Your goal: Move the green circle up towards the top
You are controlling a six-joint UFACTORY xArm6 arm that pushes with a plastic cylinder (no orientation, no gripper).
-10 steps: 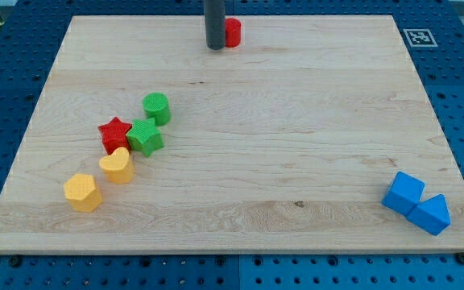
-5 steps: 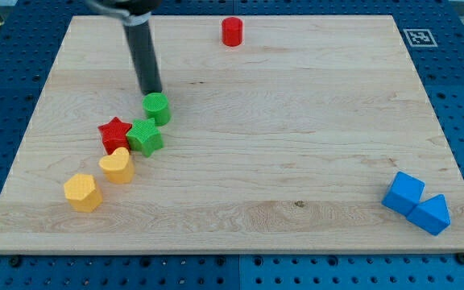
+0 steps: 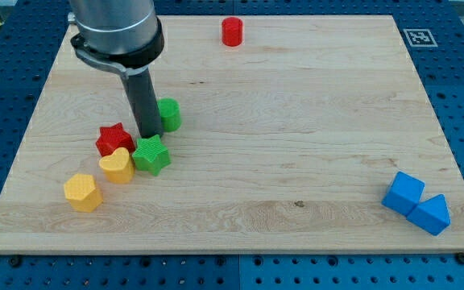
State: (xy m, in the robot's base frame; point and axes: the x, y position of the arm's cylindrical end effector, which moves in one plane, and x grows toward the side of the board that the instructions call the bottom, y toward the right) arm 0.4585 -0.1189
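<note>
The green circle [image 3: 169,113] lies on the wooden board [image 3: 296,121], left of centre. My tip [image 3: 148,134] is down on the board just left of and slightly below the green circle, touching or nearly touching it. The rod partly hides the circle's left edge. A green star [image 3: 151,155] lies directly below my tip. A red star [image 3: 113,139] lies to the tip's left.
A yellow heart [image 3: 118,166] sits below the red star and a yellow hexagon [image 3: 82,192] lies further down-left. A red cylinder [image 3: 232,31] stands near the view's top. Two blue blocks [image 3: 416,203] sit at the bottom right.
My tip moved from the top near the red cylinder down-left, into the gap between the green blocks. The green circle shifted right and the green star moved down-right.
</note>
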